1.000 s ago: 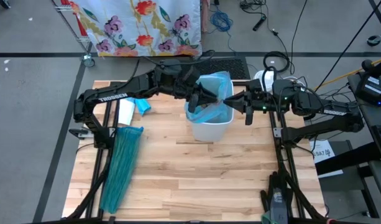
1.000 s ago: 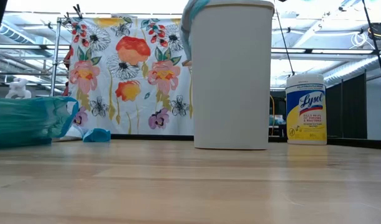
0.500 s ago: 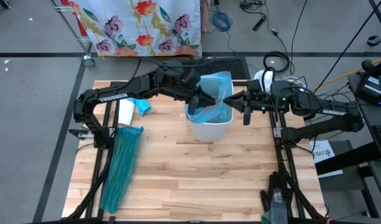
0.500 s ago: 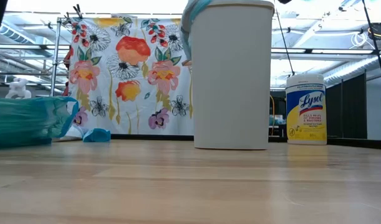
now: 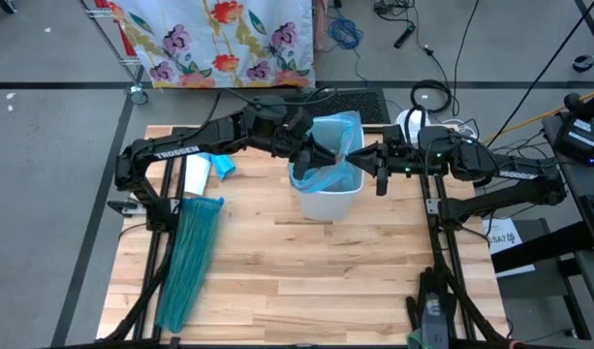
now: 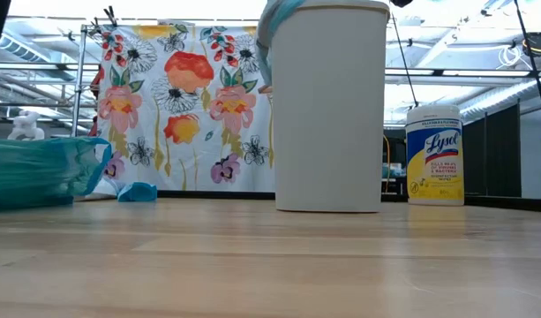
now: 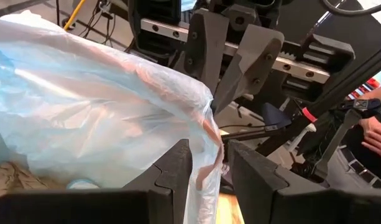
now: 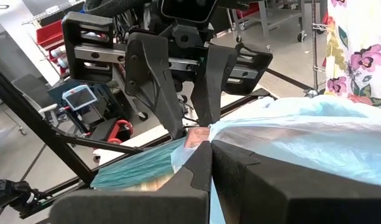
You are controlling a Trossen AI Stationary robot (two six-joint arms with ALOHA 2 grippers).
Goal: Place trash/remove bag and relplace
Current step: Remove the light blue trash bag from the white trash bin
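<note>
both arms are meeting over the white bin at the back of the counter. the left tool is part open around the edge of the pale-blue liner at the bin's rim. the right tool is facing it with fingers pressed together on the liner's edge. brown paper trash is lying inside the liner. the teal replacement bag is lying on the counter's left side, well apart.

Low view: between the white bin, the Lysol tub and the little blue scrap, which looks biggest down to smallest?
1. White bin
2. Lysol tub
3. Blue scrap

The scrap seems to lie farther back, so its true size is unsure.
</note>
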